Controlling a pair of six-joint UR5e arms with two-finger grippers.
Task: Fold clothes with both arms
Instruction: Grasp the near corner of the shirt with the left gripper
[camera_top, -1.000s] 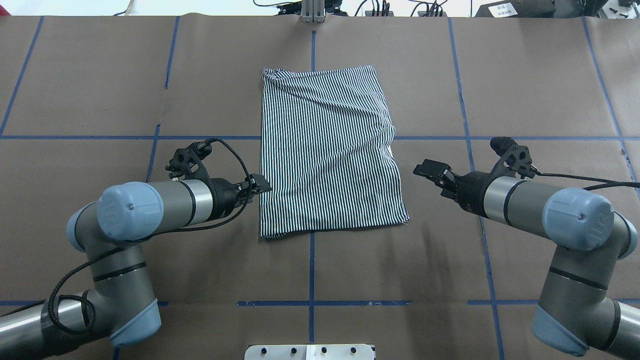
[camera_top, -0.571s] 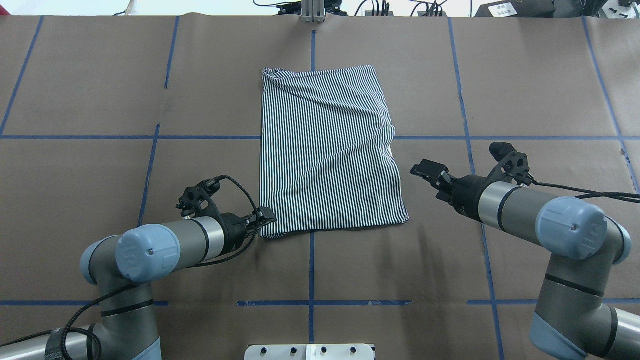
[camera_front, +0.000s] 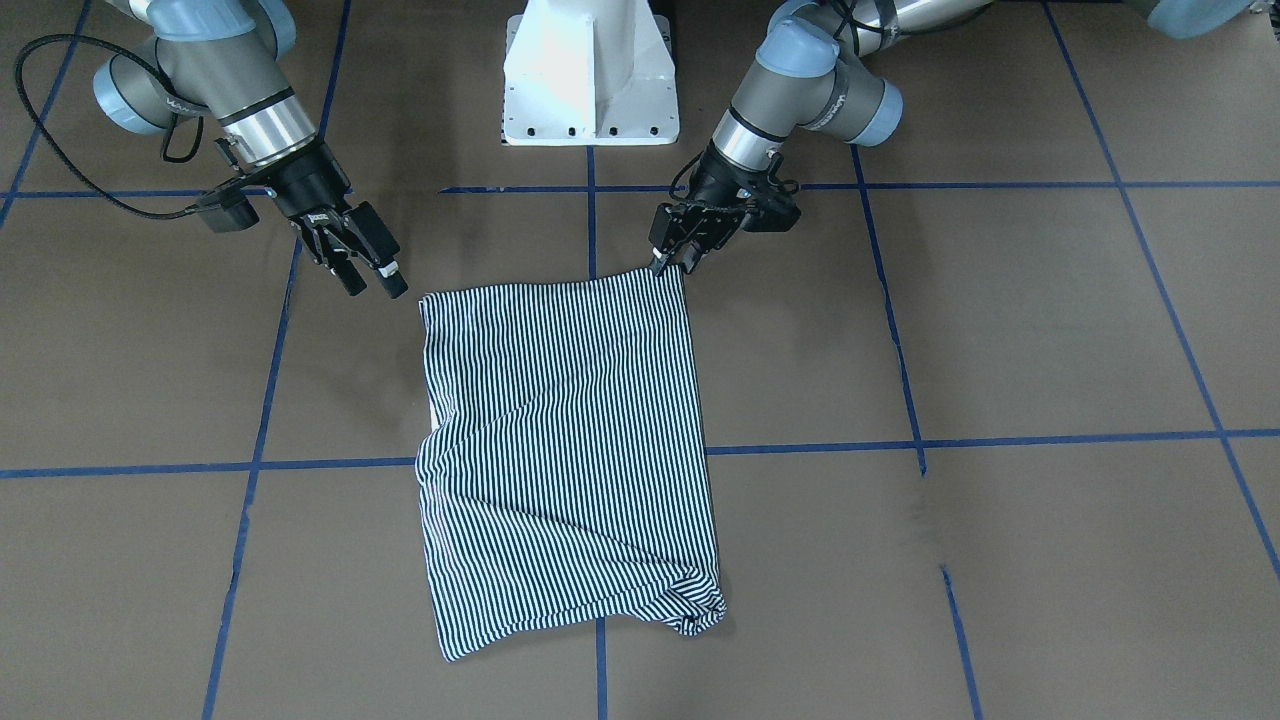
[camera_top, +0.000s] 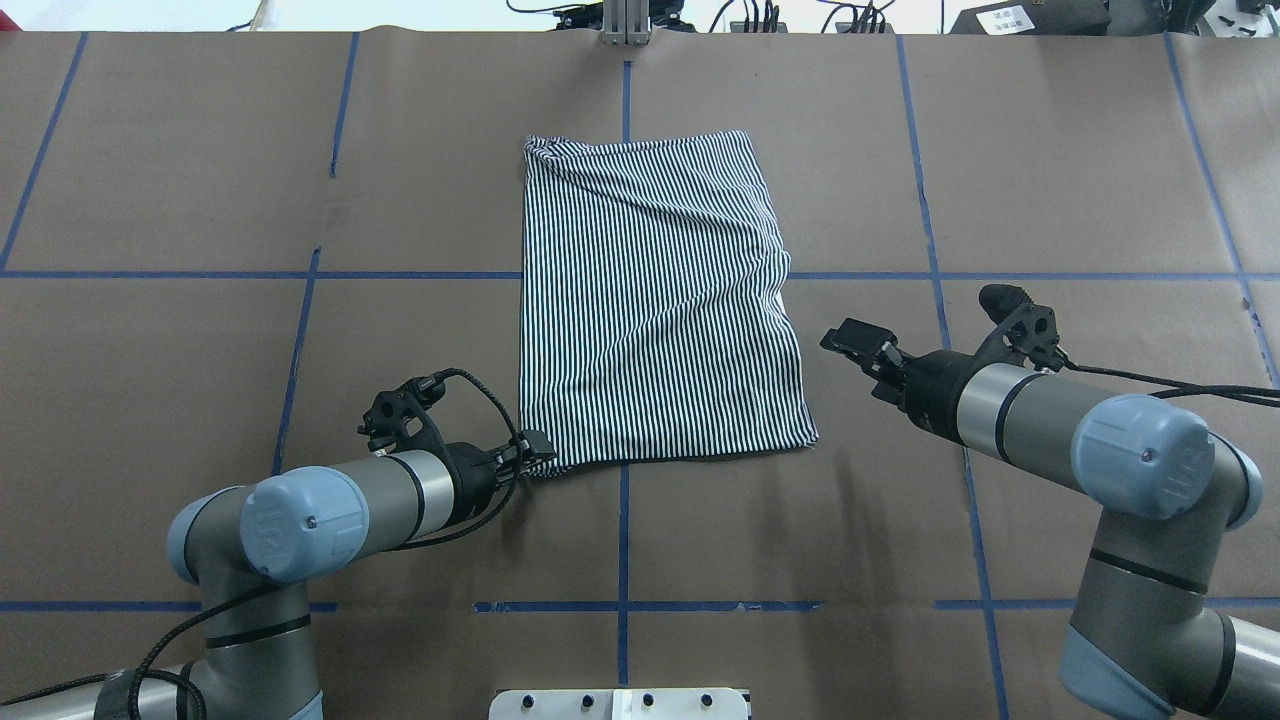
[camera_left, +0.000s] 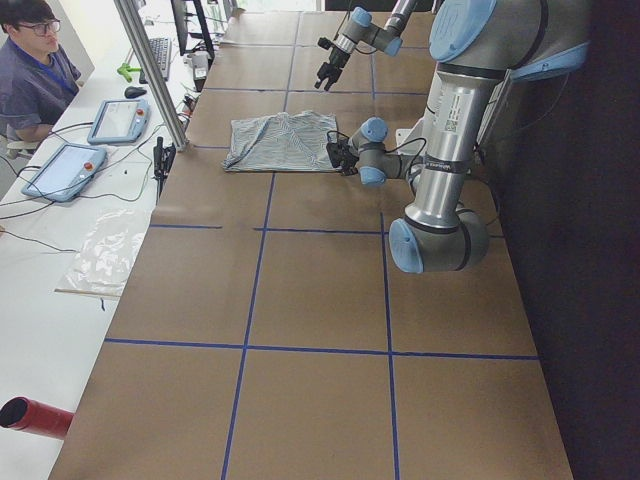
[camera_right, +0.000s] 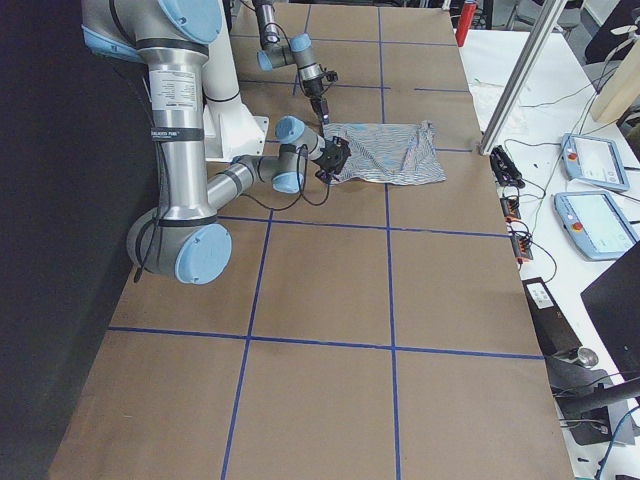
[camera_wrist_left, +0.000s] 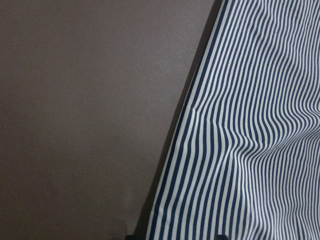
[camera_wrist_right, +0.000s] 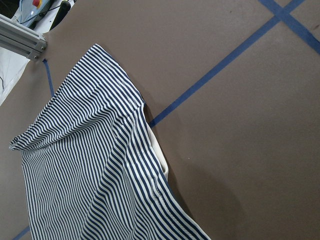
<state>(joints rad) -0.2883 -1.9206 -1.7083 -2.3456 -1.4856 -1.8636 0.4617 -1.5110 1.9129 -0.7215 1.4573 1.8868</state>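
The striped polo shirt lies folded into a long rectangle in the middle of the table, also seen in the front view and both wrist views. A sliver of white collar peeks out at its right edge. My left gripper is low at the shirt's near-left corner, open, with the striped edge between its fingertips. My right gripper hovers open a short way off the shirt's right edge, holding nothing.
The white pedestal base stands at the near middle edge. An aluminium post rises at the far edge. A person sits at a side bench with tablets. Blue tape lines grid the brown table.
My left gripper slid along the shirt's left edge toward me and dropped to its near-left corner. The right gripper shifted only slightly. The shirt has not moved.
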